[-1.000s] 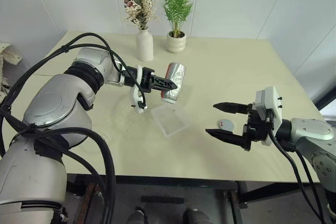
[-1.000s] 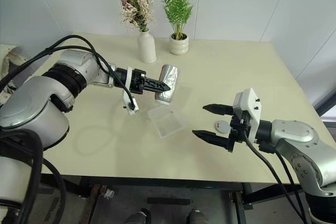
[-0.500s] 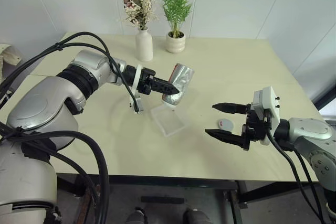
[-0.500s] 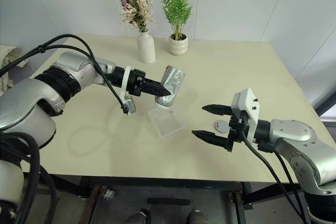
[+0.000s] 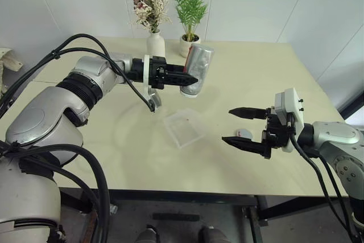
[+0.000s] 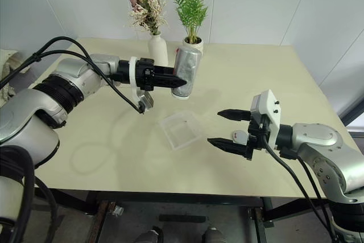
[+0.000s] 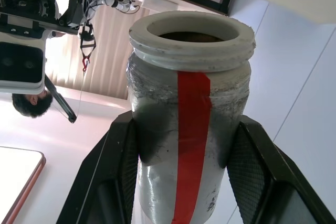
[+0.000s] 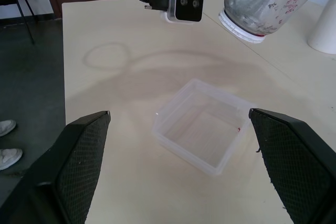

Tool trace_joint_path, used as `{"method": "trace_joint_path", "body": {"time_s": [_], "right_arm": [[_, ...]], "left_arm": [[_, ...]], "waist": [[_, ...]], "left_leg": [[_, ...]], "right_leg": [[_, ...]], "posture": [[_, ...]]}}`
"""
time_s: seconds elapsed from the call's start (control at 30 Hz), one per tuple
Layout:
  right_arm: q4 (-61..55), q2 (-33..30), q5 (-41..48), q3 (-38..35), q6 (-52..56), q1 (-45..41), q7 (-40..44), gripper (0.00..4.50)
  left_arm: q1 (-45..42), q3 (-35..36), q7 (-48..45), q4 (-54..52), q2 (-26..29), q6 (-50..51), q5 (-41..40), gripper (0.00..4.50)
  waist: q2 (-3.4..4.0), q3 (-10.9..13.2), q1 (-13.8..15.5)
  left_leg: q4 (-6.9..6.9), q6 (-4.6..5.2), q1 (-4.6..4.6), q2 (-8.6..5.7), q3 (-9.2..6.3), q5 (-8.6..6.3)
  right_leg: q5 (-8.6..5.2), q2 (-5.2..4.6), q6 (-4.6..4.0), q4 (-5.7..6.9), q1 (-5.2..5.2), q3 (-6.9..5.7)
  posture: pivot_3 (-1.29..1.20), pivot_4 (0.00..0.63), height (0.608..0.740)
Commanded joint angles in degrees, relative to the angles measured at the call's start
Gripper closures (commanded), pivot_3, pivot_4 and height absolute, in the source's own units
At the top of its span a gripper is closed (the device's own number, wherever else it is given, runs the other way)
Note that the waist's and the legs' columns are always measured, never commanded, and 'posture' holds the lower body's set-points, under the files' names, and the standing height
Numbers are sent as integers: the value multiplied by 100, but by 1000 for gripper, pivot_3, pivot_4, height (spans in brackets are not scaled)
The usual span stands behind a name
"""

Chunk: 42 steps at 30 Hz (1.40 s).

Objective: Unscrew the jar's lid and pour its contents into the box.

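Left gripper [image 5: 190, 80] jaws clamped on the jar [image 5: 198, 70], mouth-down, upper centre, above the box [image 5: 183, 127]. Right gripper [image 5: 243, 126] jaws spread, empty, over the lid [image 5: 244, 134].

The left gripper [image 6: 175, 79] is clamped on the jar [image 6: 186, 71], holding it in the air, mouth tilted downward, above the table [image 6: 114, 157] and beyond the box [image 6: 181, 130]. The clear box sits on the table, apart from the jar. The right gripper [image 6: 228, 128] hovers to the right of the box with its 2 black fingers spread wide. The lid [image 6: 238, 136] lies on the table between those fingers. A white vase [image 6: 158, 50] and a potted plant [image 6: 193, 42] stand at the table's far side.
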Motion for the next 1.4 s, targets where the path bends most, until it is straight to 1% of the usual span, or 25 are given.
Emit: {"method": "trace_joint_path", "body": {"time_s": [0.03,0.23,0.37,0.47,0.53,0.63,0.73,1.07,1.2,1.27,1.3,1.33,1.4], "right_arm": [[-97,-146,40,-104,33,-78,27,36],[-152,-156,82,-145,67,-33,10,36],[-159,-113,67,-98,82,-75,-26,36],[-186,-108,90,-102,101,-85,-44,36],[-207,-123,104,-113,113,-73,-41,36],[-191,-122,96,-120,109,-84,-55,36],[-189,-124,103,-113,113,-92,-46,36],[-199,-106,85,-108,95,-76,-65,36],[-196,-99,106,-100,117,-87,-79,36],[-194,-100,140,-94,163,-124,-96,36],[-194,-101,155,-94,182,-138,-99,36],[-203,-109,172,-97,205,-132,-97,36],[-221,-160,221,-107,267,-109,-36,36]], "left_arm": [[63,243,214,-152,133,283,-68,2433],[256,359,360,-544,329,376,-31,2433],[347,480,229,-574,314,397,-119,2433],[454,614,12,-392,253,413,-232,2433],[735,540,26,-766,336,369,-139,2433],[839,680,-210,-737,293,345,-248,2433],[822,758,-238,-751,281,351,-241,2433],[730,722,120,-378,117,463,-109,2433],[687,729,215,-124,36,662,-79,2433],[675,632,433,-102,31,802,59,2433],[637,641,408,51,-11,911,61,2433],[563,751,285,321,-85,881,-111,2433],[558,676,454,363,-122,1045,-18,2433]], "waist": [[0,0,2],[0,0,6],[0,0,12],[0,0,-1],[1,-1,-3],[1,-1,3],[-1,1,9],[-1,0,3],[-1,1,0],[-1,0,-2],[-1,1,2],[-1,1,5],[-1,1,8]], "left_leg": [[1,0,0,0,0,0],[2,-1,0,0,0,0],[5,-1,0,0,0,1],[9,-1,2,0,1,1],[11,-1,2,0,1,1],[10,-1,5,0,3,1],[22,-1,2,0,2,1],[31,0,2,0,3,0],[31,0,2,0,3,0],[31,0,2,0,3,0],[31,0,2,0,3,0],[31,0,2,0,3,0],[34,0,2,-1,3,0]], "right_leg": [[0,0,0,2,0,0],[0,0,0,5,0,0],[0,-1,0,8,0,0],[0,-1,0,13,0,1],[0,0,0,15,0,1],[0,-1,0,17,0,4],[1,0,0,22,0,3],[2,-1,2,27,0,4],[2,-1,2,27,0,4],[2,0,2,28,0,5],[2,0,2,29,0,4],[2,-1,2,28,0,4],[2,0,3,29,1,4]], "posture": [[0,150,740],[0,150,740],[0,150,740],[0,150,740],[0,150,740],[0,150,740],[0,150,740],[0,150,740],[0,150,740],[0,150,740],[0,150,740],[0,150,740],[0,150,740]]}}
